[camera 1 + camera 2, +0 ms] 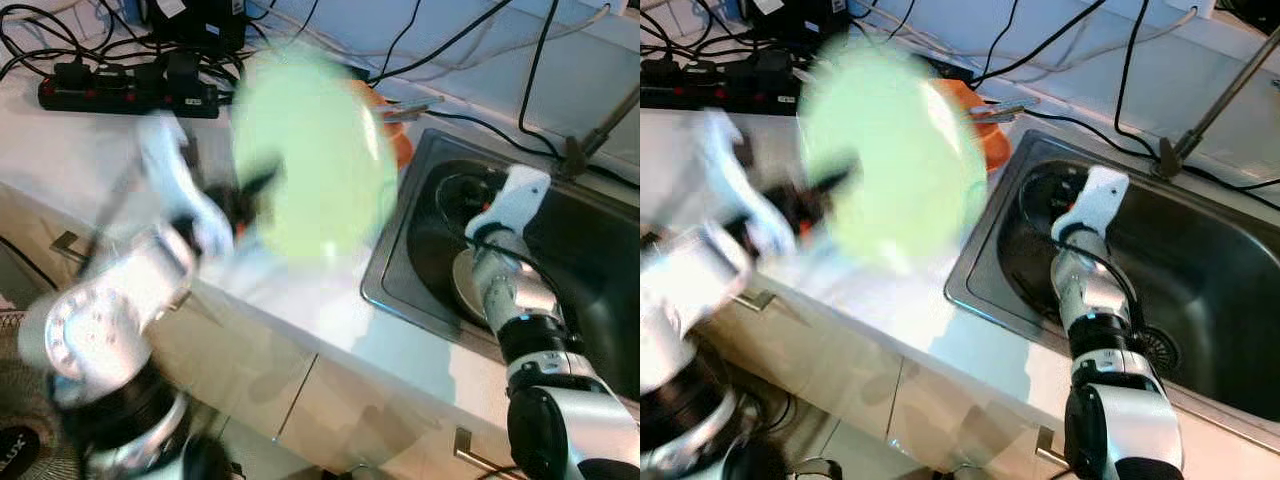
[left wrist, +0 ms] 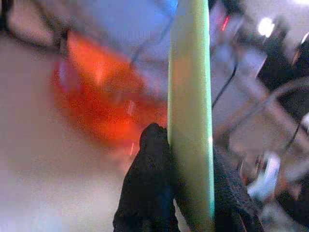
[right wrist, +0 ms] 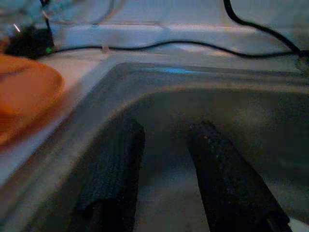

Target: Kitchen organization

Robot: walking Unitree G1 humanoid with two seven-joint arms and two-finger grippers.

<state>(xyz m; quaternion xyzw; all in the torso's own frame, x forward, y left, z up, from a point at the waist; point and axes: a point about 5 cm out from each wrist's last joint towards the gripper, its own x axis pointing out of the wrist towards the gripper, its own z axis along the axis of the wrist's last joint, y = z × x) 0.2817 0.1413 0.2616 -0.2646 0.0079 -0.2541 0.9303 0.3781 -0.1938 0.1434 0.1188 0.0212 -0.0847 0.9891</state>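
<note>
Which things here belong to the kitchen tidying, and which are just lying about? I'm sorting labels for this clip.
In the job:
green plate, clamped on edge by the left gripper
orange plate behind it
sink, with the right gripper open inside

Lying about:
power strip
black cables

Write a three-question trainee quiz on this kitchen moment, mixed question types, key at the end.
1. True or false: the left gripper is shut on the edge of the green plate.
2. Multiple choice: the right gripper is (A) above the power strip, (B) inside the sink with fingers open, (C) holding the orange dish.
3. Fill in: the orange dish sits on the counter beside the ____.

Key: 1 true; 2 B; 3 sink
</note>
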